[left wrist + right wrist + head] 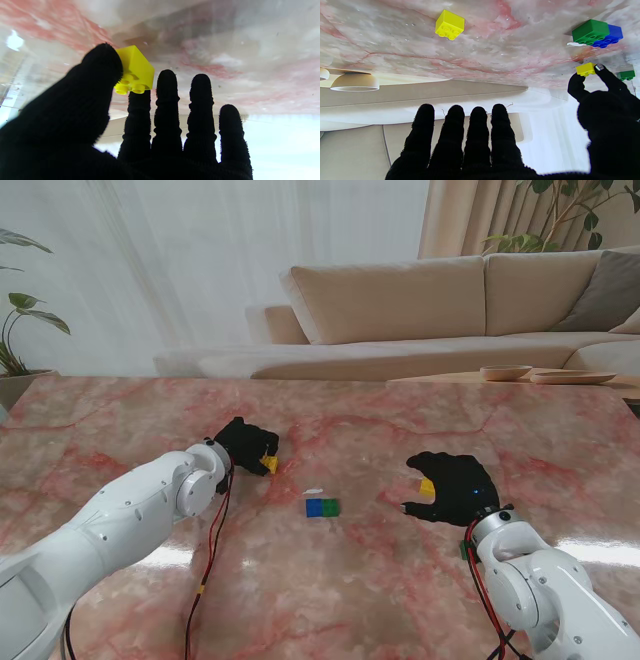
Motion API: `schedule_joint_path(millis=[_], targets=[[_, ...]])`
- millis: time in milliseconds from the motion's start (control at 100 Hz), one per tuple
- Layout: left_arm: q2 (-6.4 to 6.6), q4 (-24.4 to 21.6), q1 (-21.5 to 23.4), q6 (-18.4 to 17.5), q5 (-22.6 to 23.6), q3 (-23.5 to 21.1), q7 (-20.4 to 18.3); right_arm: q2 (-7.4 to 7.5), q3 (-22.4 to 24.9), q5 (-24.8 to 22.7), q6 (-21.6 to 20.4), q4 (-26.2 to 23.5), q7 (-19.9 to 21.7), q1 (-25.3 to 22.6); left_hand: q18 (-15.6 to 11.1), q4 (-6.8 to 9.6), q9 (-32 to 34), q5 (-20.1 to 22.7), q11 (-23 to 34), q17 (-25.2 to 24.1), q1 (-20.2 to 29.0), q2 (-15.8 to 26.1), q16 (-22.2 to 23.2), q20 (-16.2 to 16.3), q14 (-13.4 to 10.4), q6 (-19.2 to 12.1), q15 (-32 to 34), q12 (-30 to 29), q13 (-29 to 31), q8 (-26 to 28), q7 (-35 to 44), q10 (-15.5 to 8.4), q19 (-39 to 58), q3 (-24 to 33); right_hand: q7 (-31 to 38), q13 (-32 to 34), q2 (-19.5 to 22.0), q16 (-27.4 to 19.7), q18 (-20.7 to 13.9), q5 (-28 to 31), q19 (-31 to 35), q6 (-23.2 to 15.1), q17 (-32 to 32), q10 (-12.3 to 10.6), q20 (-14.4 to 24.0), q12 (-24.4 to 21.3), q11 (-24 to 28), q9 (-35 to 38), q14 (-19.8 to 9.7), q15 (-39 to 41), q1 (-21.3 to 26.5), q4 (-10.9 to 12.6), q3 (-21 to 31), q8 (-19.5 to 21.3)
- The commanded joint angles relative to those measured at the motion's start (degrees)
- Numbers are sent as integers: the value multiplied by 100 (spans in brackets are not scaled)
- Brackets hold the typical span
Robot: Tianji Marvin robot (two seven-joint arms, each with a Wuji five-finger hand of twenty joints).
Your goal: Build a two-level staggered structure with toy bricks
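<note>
Starting nearest the robot in the stand view, the right hand point(452, 488) hovers over the marble table point(120, 420) with its fingers spread and grasping nothing; a yellow brick point(427, 488) lies on the table at its thumb side, and the right wrist view shows that brick point(449, 24) resting free on the surface, apart from the fingertips point(478, 112). Slightly farther off, at the centre, a blue brick point(314, 507) and a green brick point(331, 507) sit side by side and touching, studs up; these appear to form the lower level. Farther and to the left, the left hand point(245, 444) pinches a second yellow brick point(269, 464) between thumb and index finger, the other fingers extended; the left wrist view confirms the grasp point(135, 71). Whether this brick is clear of the table cannot be told. As a judgement, the base course is laid and the upper course is not begun: one brick is in hand, and staggered placement across the blue-green joint is outstanding. Open table surrounds the base pair on all sides, and both hands stand well apart from it. The table's far edge borders a beige sofa point(420, 305), well beyond the work zone.
</note>
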Motion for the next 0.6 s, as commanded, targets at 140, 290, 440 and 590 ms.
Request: schedule_joint_path(millis=[140,290,440,590], targets=[[389,-1083,724,369,501,-601,-432,-23,-31,38,40,-12,-22,-86,197,83,283,750,-71,-7,315,298,106,142,168,-476,181,114,262,193,599,92,210,194,-72,-199,-49,-59,87,71,49,-27,-81,96,-32,-57,-101,-37,58,-32,29,171,81,-83],[533,-1817,1266,539,762,-1120,-668,-26,-59,58,23,-11,-66,-103,202,88,298,754,-91,-32,322,309,118,137,180,-461,167,134,274,197,582,117,184,175,-70,-198,-51,-59,90,75,47,-38,-81,99,-32,-58,-99,-34,62,-31,28,170,78,-85],[603,-2368,1712,690,953,-1447,-779,-35,-76,63,25,-45,-136,-139,224,90,323,795,-98,-42,308,325,146,132,199,-411,174,157,313,189,542,131,157,134,-70,-197,-51,-59,89,75,48,-34,-79,96,-31,-61,-102,-41,58,-31,28,172,79,-86],[628,-2677,1997,796,1056,-1564,-799,-38,-74,50,23,-78,-175,-186,247,88,358,831,-84,-37,290,331,170,133,204,-400,194,171,359,184,510,142,147,98,-65,-200,-52,-59,93,85,47,-40,-82,101,-30,-61,-101,-38,62,-33,29,171,79,-86]])
